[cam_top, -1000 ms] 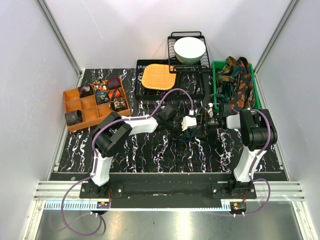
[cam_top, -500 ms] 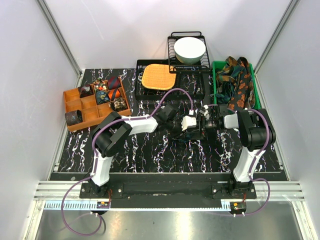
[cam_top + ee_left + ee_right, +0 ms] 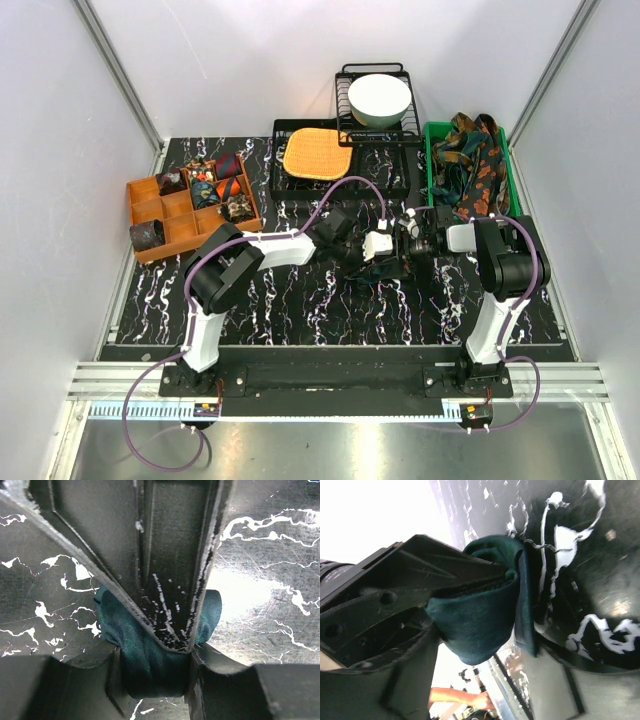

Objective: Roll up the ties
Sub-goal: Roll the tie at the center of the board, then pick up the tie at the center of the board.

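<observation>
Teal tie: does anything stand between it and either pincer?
Nothing visible does. The left pincer and the right pincer both grip the teal tie directly, with no object between.

Right gripper (image 3: 405, 243) moved left and slightly toward far side, closing on left gripper (image 3: 388, 252) at teal tie (image 3: 150, 672). Gap you saw between the two wrists a second ago narrowed only slightly. Right arm (image 3: 505, 262) followed, its elbow shifting left, away from green bin (image 3: 430, 150). Most travel fell in first half-second. After that you got only a small nudge.
</observation>
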Controlling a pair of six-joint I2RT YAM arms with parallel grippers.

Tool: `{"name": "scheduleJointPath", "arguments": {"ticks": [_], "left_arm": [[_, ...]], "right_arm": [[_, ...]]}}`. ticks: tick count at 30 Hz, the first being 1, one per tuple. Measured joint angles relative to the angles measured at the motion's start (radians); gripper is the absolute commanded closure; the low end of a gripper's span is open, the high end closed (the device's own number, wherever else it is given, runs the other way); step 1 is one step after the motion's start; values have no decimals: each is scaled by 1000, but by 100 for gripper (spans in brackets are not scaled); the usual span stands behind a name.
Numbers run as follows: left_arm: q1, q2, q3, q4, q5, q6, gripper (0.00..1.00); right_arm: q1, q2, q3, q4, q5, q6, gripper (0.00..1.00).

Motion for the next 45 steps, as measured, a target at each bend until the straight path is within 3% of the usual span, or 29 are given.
{"name": "scheduleJointPath", "arguments": {"ticks": [6, 12, 16, 21, 24, 29, 32, 33, 36, 37, 40, 44, 45], "left_arm": [[0, 0, -1, 1, 0, 0, 100], [1, 0, -1, 2, 1, -2, 100], [2, 0, -1, 3, 2, -2, 100], [3, 0, -1, 3, 5, -2, 100], [4, 2, -1, 3, 9, -2, 100], [5, 2, -1, 0, 9, -1, 97], [7, 2, -2, -3, 10, 0, 84], [8, 2, -2, -3, 11, 0, 73], [11, 1, -4, 2, 13, -4, 55], [12, -1, -8, 8, 14, -7, 43], [16, -13, -34, 37, 10, -21, 23], [20, -56, -95, 65, 10, -43, 1], [20, -68, -109, 66, 8, -46, 1]], "right_arm": [[0, 6, 30, -3, 37, -13, 24], [1, 15, 53, -3, 33, -26, 37], [2, 15, 54, -3, 16, -26, 28], [2, 15, 54, -18, 13, -47, 34], [2, 15, 54, -25, 8, -55, 45], [4, 15, 54, -26, 0, -69, 100], [3, 15, 56, -34, 6, -85, 100], [3, 15, 58, -37, 7, -89, 100], [3, 15, 65, -52, 10, -105, 100], [3, 15, 67, -56, 11, -107, 100], [5, 15, 69, -65, 10, -115, 100], [7, 14, 69, -80, 8, -124, 100], [8, 14, 69, -85, 8, -126, 100]]}}
